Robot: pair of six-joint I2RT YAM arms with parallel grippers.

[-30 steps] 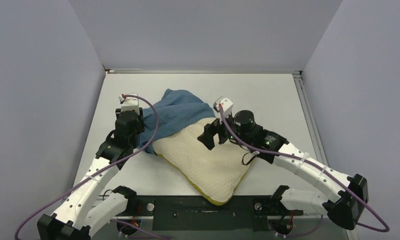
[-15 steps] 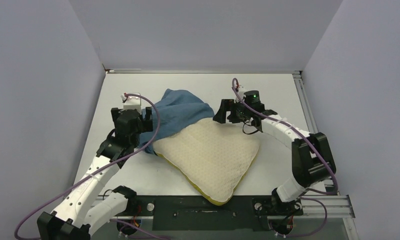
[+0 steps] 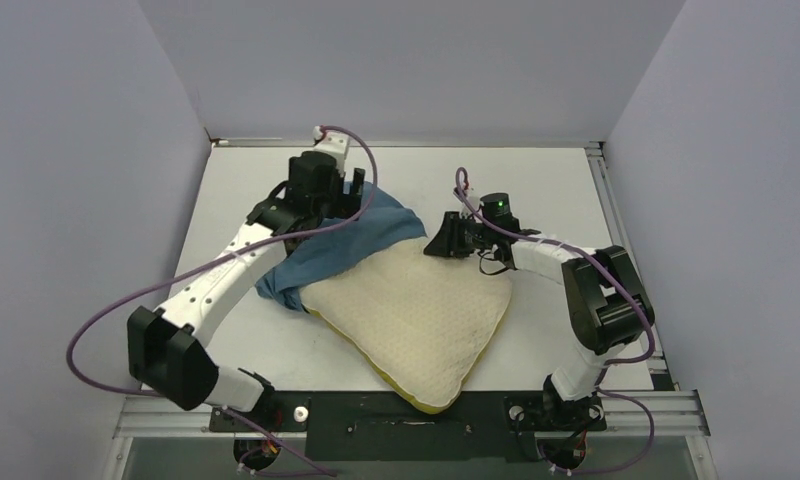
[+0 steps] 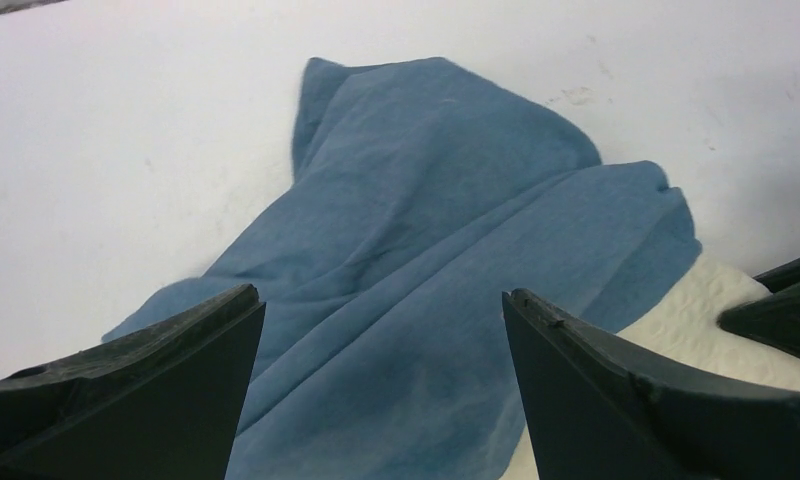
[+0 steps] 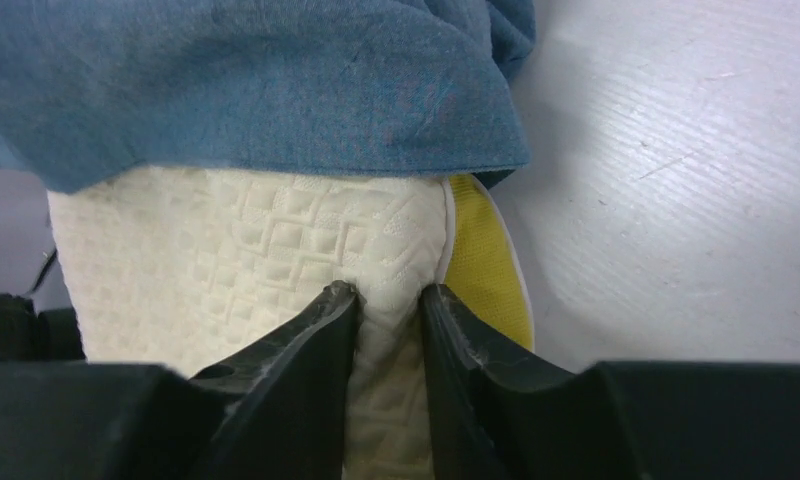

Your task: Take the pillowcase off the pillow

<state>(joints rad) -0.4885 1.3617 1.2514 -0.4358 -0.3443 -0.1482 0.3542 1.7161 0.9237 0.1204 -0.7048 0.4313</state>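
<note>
Fingers (image 5: 296, 350) of right gripper (image 5: 388, 290) nearly closed, pinching cream pillow (image 5: 226, 240) fold beside pillowcase (image 5: 256, 90) hem; left gripper (image 4: 381, 300) wide open, empty, hovers over pillowcase, cloth lying straight ahead.

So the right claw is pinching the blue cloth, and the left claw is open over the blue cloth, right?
Not quite. The right gripper is pinching a fold of the cream pillow, not the blue pillowcase; the right wrist view shows it. The left gripper is indeed open over the pillowcase.
</note>
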